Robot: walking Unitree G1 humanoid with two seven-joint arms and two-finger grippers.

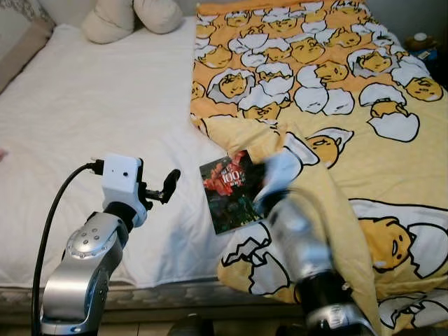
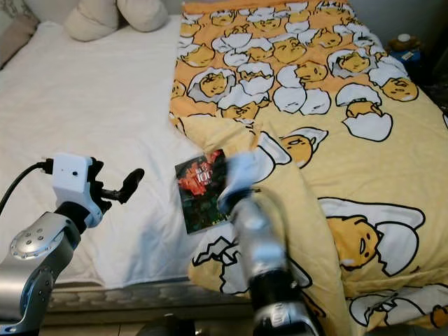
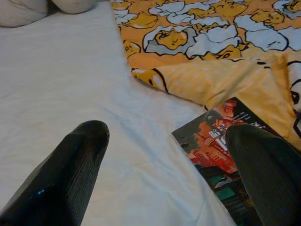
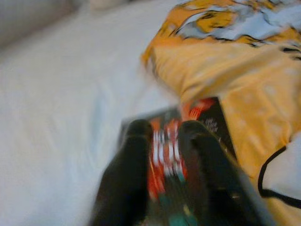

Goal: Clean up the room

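Observation:
A dark book [image 1: 229, 192] with red cover art lies on the white sheet [image 1: 105, 105], tucked against the folded edge of the yellow egg-print blanket [image 1: 336, 91]. My right arm [image 1: 301, 238] is blurred and reaches over the book's right side. In the right wrist view my right gripper [image 4: 164, 127] hovers just above the book [image 4: 207, 113], its fingers a little apart with the cover showing between them. My left gripper [image 1: 166, 186] is raised over the sheet left of the book. In the left wrist view it [image 3: 164, 132] stands wide open and holds nothing, with the book [image 3: 216, 141] by one finger.
Two cream pillows [image 1: 133, 17] lie at the head of the bed. The blanket covers the bed's right half. The bed's front edge [image 1: 175, 290] runs just before me. Small objects [image 1: 420, 42] sit past the bed's far right corner.

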